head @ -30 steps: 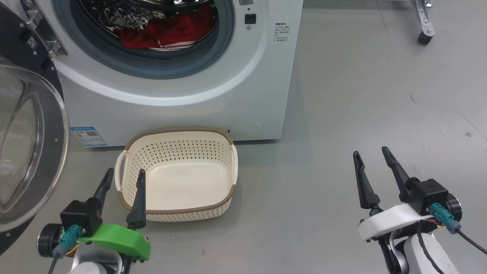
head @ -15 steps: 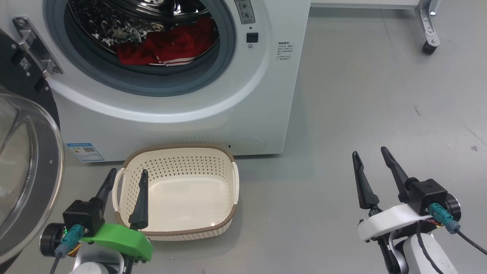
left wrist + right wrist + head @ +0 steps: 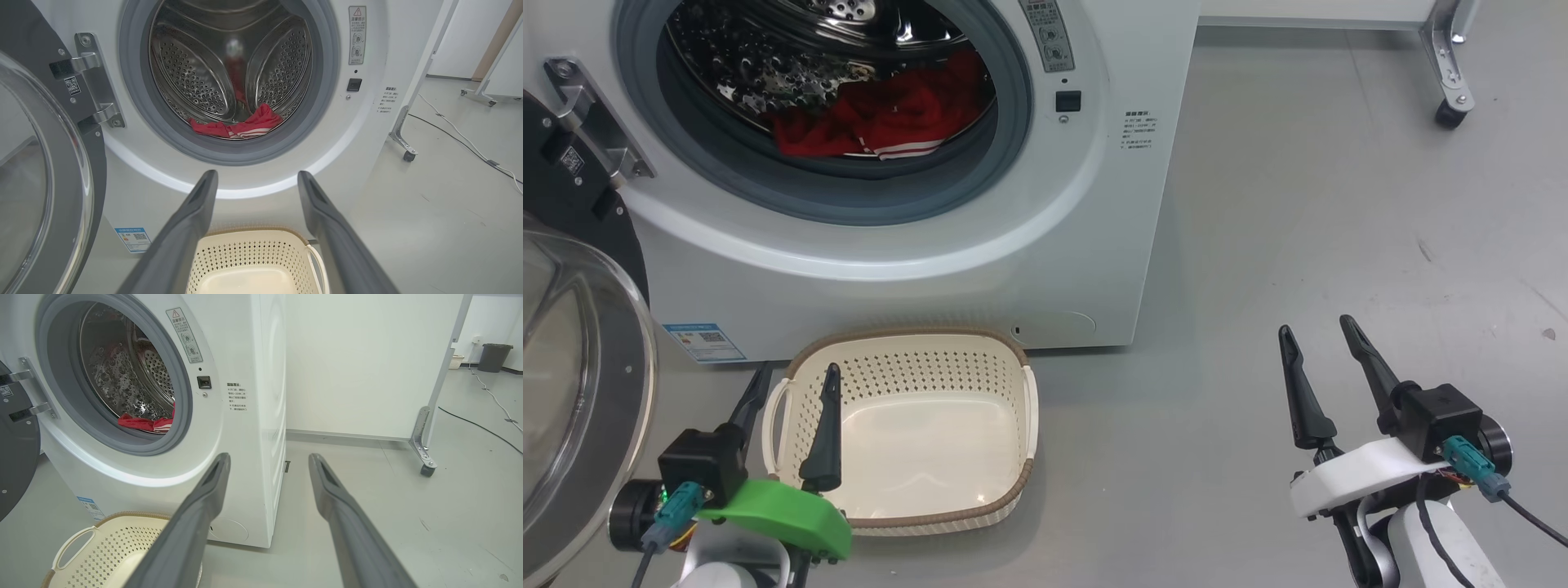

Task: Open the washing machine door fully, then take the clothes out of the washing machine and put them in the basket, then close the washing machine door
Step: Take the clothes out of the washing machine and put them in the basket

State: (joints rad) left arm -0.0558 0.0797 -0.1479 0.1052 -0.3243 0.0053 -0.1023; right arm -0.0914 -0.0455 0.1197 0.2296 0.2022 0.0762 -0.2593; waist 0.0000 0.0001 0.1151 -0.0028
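Opening looks done, the door (image 3: 572, 392) stands wide off to the left of the left gripper (image 3: 797, 369), clothes (image 3: 874, 122) lie in the washer (image 3: 890, 286) up ahead of it, the basket (image 3: 907, 334) sits empty right by it, and it and the right gripper (image 3: 1315, 327) are both spread wide with nothing held, so unloading and door-closing remain.

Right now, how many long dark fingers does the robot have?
4. Two on the left gripper, open near the cream basket's left handle; two on the right gripper, open over bare grey floor. None look hidden.
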